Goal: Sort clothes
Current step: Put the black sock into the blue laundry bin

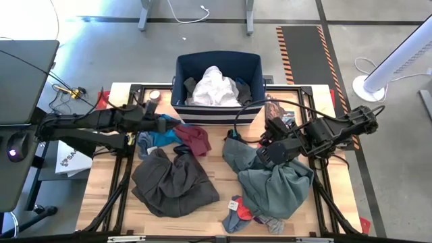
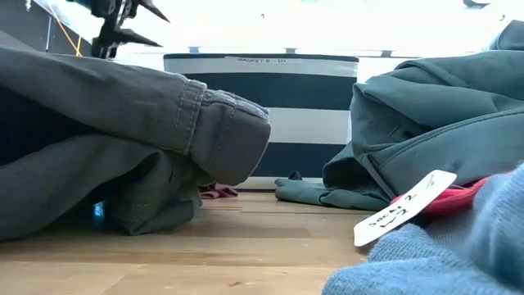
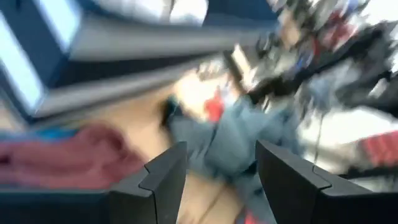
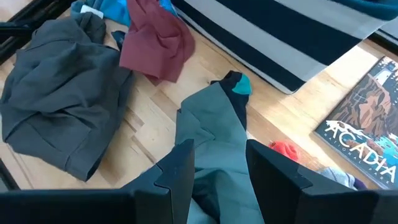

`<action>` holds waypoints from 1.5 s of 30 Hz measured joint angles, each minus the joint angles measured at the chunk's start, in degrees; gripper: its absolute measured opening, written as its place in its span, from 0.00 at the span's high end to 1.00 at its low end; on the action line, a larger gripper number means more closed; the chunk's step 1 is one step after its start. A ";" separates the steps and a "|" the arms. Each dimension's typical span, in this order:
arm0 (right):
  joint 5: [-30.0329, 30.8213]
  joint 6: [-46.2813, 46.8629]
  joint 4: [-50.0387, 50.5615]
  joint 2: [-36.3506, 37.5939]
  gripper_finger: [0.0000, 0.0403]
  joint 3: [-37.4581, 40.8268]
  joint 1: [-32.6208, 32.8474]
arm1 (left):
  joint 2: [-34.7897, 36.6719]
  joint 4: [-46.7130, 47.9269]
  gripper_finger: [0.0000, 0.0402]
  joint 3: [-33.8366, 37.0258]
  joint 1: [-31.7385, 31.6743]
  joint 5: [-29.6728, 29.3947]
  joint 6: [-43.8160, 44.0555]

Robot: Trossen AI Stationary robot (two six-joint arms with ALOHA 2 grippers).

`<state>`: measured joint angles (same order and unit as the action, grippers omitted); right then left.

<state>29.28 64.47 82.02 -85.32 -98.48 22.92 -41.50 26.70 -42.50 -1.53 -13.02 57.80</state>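
Wooden counter (image 1: 209,165) carries scattered clothes. Left gripper (image 3: 217,177) hangs open and empty above the maroon piece (image 1: 194,138), beside the striped navy bin (image 1: 217,111); right gripper (image 4: 219,165), part-open, straddles the grey-green shirt (image 1: 273,182), grip unclear.

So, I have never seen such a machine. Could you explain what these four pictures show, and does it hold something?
It is a robot with two dark arms at a wooden table, sorting clothes. One picture looks down from above, one looks level along the table top, and two come from cameras on the wrists.

On the table lie dark grey-brown trousers, a grey-green shirt, a maroon piece, a bright blue piece and small socks. White clothes sit in the striped navy bin.

The left gripper is by the bin, open and empty. The right gripper is open over the shirt; nothing is held.
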 joint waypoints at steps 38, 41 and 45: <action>-0.44 -0.46 0.02 -0.24 0.65 0.00 0.39 | -30.20 -4.07 0.60 7.21 6.24 3.46 -38.94; -0.44 -0.46 0.03 -0.24 0.65 0.00 0.38 | -31.90 -3.99 0.60 7.21 6.24 3.47 -37.62; -0.46 -0.48 0.27 -0.24 0.65 0.00 0.39 | -32.08 -3.95 0.67 7.21 6.24 3.26 -33.79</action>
<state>28.82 63.99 82.29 -85.56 -98.48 23.31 -73.59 22.75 -35.29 4.71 -9.76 24.01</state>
